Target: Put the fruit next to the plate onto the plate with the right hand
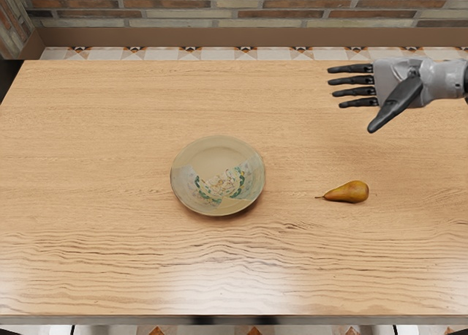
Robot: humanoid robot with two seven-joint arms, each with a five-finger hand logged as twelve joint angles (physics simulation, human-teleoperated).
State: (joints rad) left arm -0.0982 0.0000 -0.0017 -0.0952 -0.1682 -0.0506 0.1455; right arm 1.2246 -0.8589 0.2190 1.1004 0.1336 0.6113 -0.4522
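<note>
The robot's right hand [376, 90], fingers spread and holding nothing, hangs over the far right of the wooden table [88, 225], its arm entering from the right edge. The pear [349, 192] lies nearer the camera than the hand and slightly to its left, on its side, long axis across the table with the stem pointing toward the plate [217, 175], still well apart from it

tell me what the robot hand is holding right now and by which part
Nothing. The right robot hand hovers open, fingers spread, apart from the pear, which lies on the table beside the plate.
</note>
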